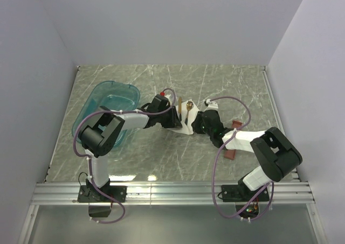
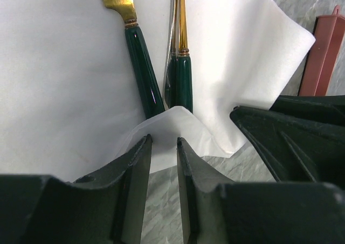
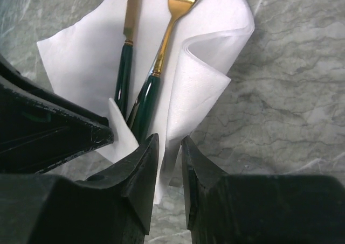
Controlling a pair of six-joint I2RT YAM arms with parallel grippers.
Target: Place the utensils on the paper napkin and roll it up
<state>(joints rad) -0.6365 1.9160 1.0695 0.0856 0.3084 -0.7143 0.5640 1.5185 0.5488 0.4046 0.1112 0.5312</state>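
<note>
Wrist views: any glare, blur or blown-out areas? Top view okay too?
Left wrist: napkin nearly blown out to flat white, highlight streak on the green knife handle, left gripper near-black in the foreground. Right wrist: sharp, soft shading in the napkin folds, gold fork glinting. Top view: even light, bright reflection on the metal rail, utensils tiny in frame.

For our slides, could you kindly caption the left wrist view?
Left gripper astride the folded corner of napkin bearing green-handled cutlery.

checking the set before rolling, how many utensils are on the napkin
2 for sure: a knife lying on the napkin and a fork right beside it. A third may be hidden against the fork.
</note>
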